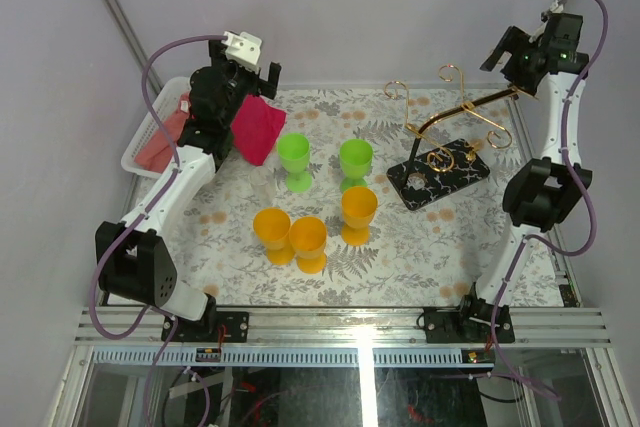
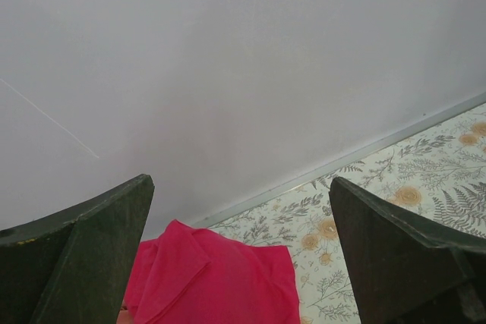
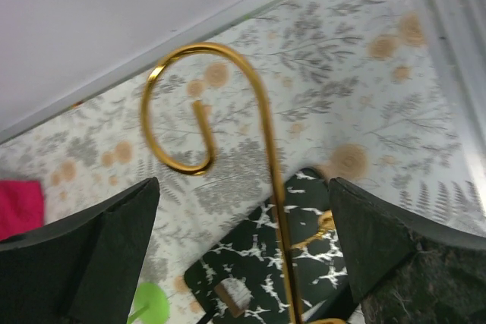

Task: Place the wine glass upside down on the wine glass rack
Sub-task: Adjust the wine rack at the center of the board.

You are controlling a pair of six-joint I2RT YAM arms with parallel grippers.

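Plainly, nothing is held yet. The right gripper (image 3: 243, 187) hangs high over the far right of the table, its fingers spread wide. A curled gold wire hook (image 3: 267, 134) of the wine glass rack (image 1: 450, 177), a thin black pole on a black white-veined oblong base, rises between them, and I cannot tell whether it touches either finger. The left gripper (image 2: 241, 181) is also spread wide, raised at the far left above a crumpled pink cloth (image 1: 258, 129) beside a white plastic basket (image 1: 135, 152).

The two green wine glasses (image 1: 293, 152) (image 1: 355, 159) and three orange wine glasses (image 1: 271, 227) (image 1: 308, 239) (image 1: 358, 209) stand upright mid-table on the floral table sheet (image 1: 430, 247). They sit left of the rack and apart from it. Which one is meant is unclear.

They look like moulded plastic goblets, so probably light, stiff and not fragile. Their smooth, rounded bowls could slip or tip over under a sideways push. The safest hold is likely across the bowl just above the stem, or on the stem itself. That leaves the foot free to slide into a wire curl once the glass is turned over. The rack seems top-heavy and thin, so a nudge at its hooks might rock it.
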